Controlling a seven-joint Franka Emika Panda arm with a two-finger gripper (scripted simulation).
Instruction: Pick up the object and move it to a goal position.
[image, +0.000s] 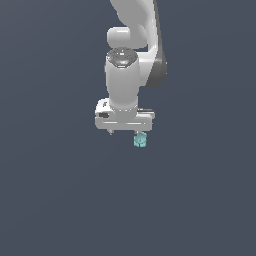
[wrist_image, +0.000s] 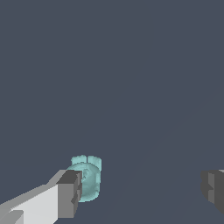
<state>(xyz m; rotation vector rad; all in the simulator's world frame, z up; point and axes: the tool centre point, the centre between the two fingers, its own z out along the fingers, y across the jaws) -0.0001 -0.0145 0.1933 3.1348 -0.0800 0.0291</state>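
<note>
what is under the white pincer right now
A small teal object sits just below the pincer, off toward the exterior view's right, beside one finger. The wrist view shows a wide gap to the other finger. Whether the object rests on a surface cannot be told.

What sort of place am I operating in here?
Likely a bare simulated scene, not a real room: flat, featureless dark grey-blue ground, a smooth white rendered arm with its claw wide open, and one small pale teal blocky lump.
</note>
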